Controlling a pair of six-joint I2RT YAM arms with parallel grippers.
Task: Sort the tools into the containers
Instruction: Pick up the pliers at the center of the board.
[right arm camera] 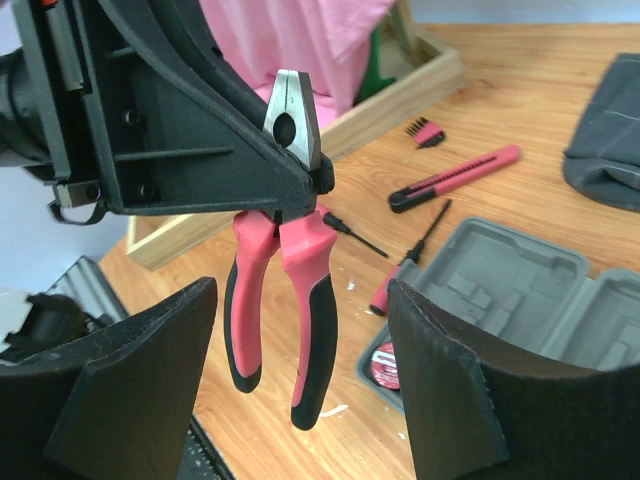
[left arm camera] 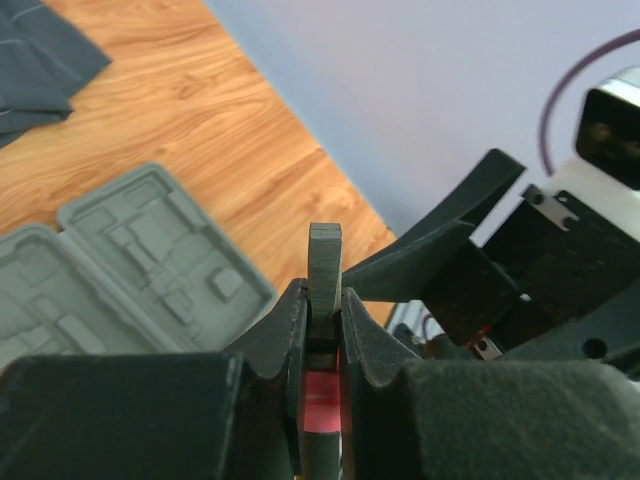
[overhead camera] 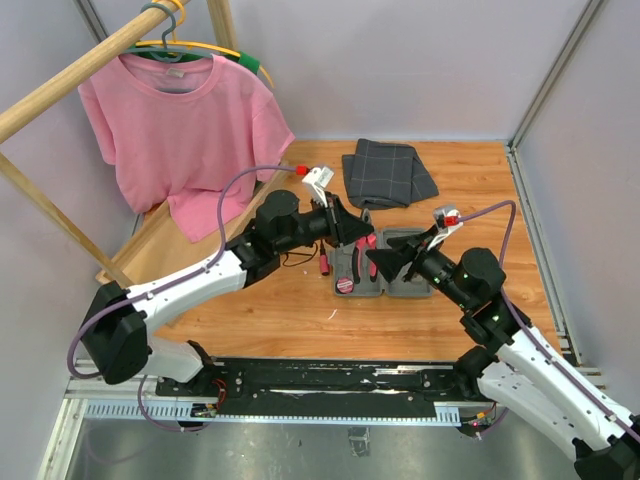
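Note:
My left gripper (overhead camera: pixel 350 232) (left arm camera: pixel 324 295) is shut on the pink-and-black pliers (right arm camera: pixel 290 300) (overhead camera: pixel 366 248). It grips them just below the steel head (right arm camera: pixel 291 116), and the handles hang down in the air. My right gripper (right arm camera: pixel 300 300) (overhead camera: pixel 385 262) is open, its fingers (right arm camera: pixel 140 370) on either side of the hanging handles without touching them. The open grey tool case (overhead camera: pixel 395 280) (left arm camera: pixel 130 270) (right arm camera: pixel 520 290) lies below, with a red tape measure (right arm camera: pixel 380 365) at its edge.
On the wood floor lie a pink box cutter (right arm camera: pixel 455 178), two screwdrivers (right arm camera: pixel 405 265) and a set of bits (right arm camera: pixel 428 132). A wooden tray (right arm camera: pixel 340 135) lies at the left under a pink shirt (overhead camera: pixel 180 130). A folded grey cloth (overhead camera: pixel 388 172) lies behind.

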